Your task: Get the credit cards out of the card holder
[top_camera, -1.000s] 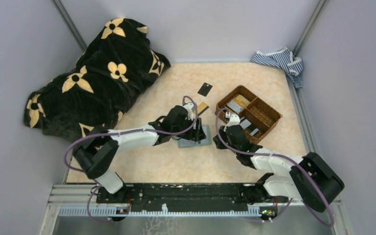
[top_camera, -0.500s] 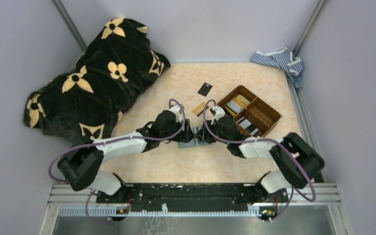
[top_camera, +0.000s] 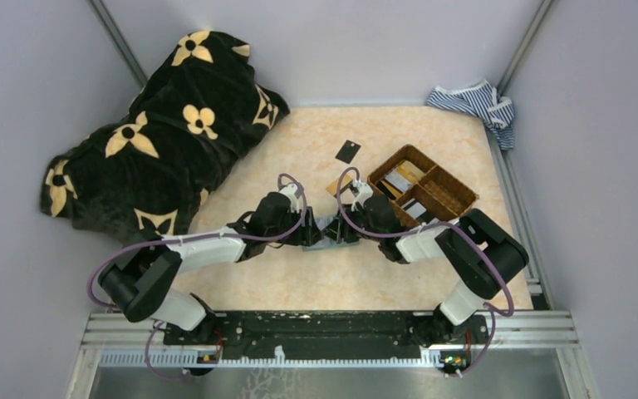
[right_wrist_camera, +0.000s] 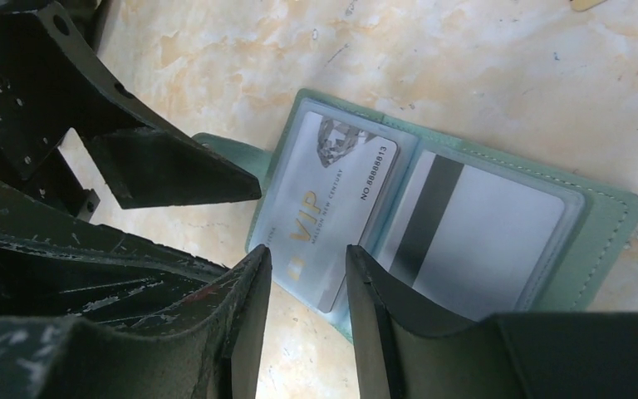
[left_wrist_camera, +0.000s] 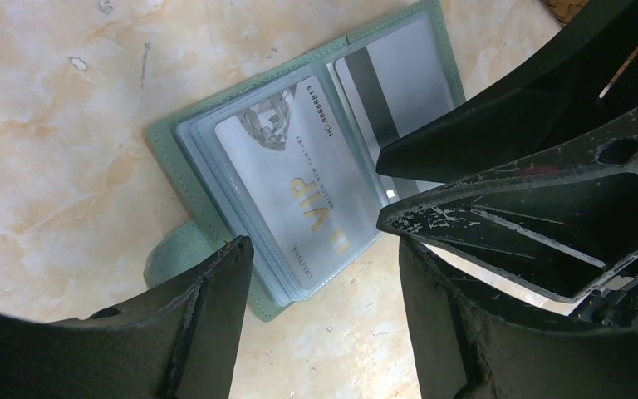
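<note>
The card holder [left_wrist_camera: 184, 170] lies open and flat on the marble table, sage green with clear sleeves. A pale grey credit card [left_wrist_camera: 299, 179] marked VIP sits in the front sleeve, and a second card with a dark stripe [left_wrist_camera: 399, 83] sits in the other half. My left gripper [left_wrist_camera: 320, 274] hovers open at the holder's near edge, its left finger over the strap tab. My right gripper [right_wrist_camera: 303, 283] is open too, its fingers straddling a corner of the VIP credit card [right_wrist_camera: 324, 208]. From above, both grippers [top_camera: 317, 232] [top_camera: 346, 230] meet over the card holder [top_camera: 333, 242].
A brown woven basket [top_camera: 422, 189] holding cards stands just right of the grippers. A loose black card [top_camera: 348, 151] and a gold card [top_camera: 338, 184] lie behind them. A black flowered blanket [top_camera: 166, 125] fills the left, and a striped cloth [top_camera: 473, 104] sits back right.
My right arm has swung left from the basket to the card holder and its jaws have opened. My left gripper has shifted slightly left over the holder.
</note>
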### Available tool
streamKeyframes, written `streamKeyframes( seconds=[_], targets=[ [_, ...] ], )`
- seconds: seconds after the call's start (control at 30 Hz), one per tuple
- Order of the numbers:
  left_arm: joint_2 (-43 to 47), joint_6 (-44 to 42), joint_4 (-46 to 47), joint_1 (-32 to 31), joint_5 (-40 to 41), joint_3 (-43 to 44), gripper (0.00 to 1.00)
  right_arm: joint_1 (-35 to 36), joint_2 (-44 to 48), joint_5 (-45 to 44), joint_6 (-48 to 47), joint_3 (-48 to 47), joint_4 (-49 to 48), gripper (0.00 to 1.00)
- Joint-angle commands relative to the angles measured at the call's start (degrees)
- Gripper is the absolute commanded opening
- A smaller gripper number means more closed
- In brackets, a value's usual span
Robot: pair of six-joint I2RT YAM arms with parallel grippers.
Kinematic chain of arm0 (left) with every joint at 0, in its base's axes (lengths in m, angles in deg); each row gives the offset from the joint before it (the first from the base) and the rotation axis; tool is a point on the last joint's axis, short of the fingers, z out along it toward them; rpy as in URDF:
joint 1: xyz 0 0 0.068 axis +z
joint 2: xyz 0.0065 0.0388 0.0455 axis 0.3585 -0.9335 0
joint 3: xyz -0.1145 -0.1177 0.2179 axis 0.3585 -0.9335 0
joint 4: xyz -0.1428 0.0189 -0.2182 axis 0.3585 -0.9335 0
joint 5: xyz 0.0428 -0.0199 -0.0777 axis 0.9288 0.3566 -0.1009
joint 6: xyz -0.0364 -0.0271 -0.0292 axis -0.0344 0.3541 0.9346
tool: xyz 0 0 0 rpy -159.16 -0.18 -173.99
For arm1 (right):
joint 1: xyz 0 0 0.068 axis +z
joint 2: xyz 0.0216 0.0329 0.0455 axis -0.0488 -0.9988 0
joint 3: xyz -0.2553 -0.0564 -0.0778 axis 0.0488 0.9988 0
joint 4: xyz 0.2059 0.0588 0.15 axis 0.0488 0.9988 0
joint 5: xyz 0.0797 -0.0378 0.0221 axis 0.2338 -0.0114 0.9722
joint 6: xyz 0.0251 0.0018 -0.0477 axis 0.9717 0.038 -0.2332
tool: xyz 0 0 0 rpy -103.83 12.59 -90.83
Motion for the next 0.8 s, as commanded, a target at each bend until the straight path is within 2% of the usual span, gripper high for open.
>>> streamKeyframes(
  seconds=[0.0,0.2,0.37,0.77],
  targets=[
    [-1.3,0.5,2.4,0.2,-2.7,0.6,0.7,-0.1,0.1,-0.4,-0.7,-0.5,-3.7,0.39],
    [4.3,0.5,2.5,1.2,-4.8,0.6,0.7,-0.1,-1.3,-0.9,-1.0,-0.2,-3.7,0.38],
    [4.7,1.1,4.6,2.6,-7.6,0.4,0.69,-0.1,-2.6,-0.5,-0.6,-0.1,-5.1,0.38],
    [-7.1,2.4,13.9,3.9,-14.3,-1.8,0.68,-0.3,-2.0,-1.2,-0.8,0.7,-4.7,0.38]
  ],
)
